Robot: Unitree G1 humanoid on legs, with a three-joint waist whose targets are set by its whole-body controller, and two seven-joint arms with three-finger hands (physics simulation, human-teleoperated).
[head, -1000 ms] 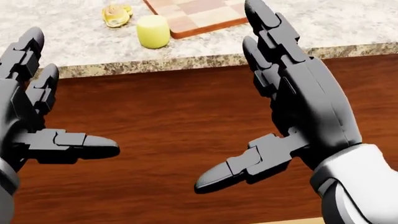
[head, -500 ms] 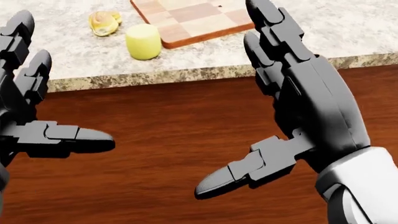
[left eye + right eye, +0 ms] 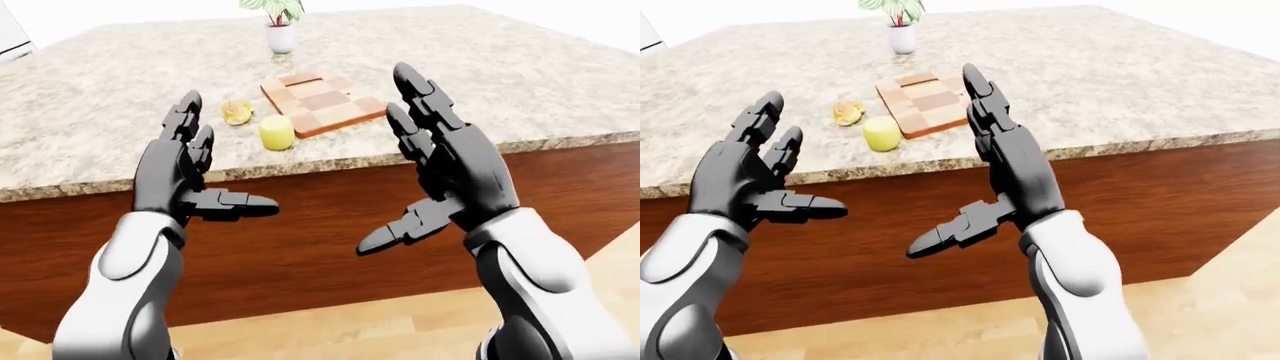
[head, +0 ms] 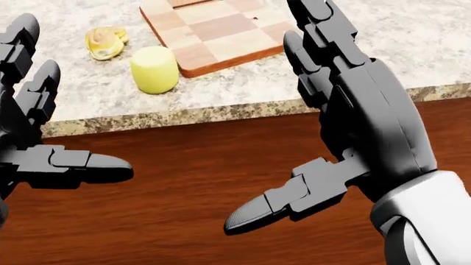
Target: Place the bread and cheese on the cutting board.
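A checkered wooden cutting board (image 3: 322, 103) lies on the speckled stone counter (image 3: 120, 97). Just left of its lower corner stands the cheese (image 4: 154, 69), a pale yellow cylinder. The bread (image 4: 103, 42), a small yellowish lump, lies up and left of the cheese. Both sit on the counter, off the board. My left hand (image 3: 225, 154) and right hand (image 3: 390, 161) are raised with palms facing each other, open and holding nothing. They hang before the counter's edge and its brown wooden face, short of the food.
A small potted plant (image 3: 280, 30) stands on the counter above the board. A brown wooden cabinet face (image 3: 310, 225) drops below the counter edge, with light wooden floor (image 3: 350, 330) beneath. A white appliance edge (image 3: 12, 37) shows at the top left.
The whole head view has shifted: board, cheese and bread slid down and left in the picture and look larger, so the camera moved closer. Both hands stay open in nearly the same pose.
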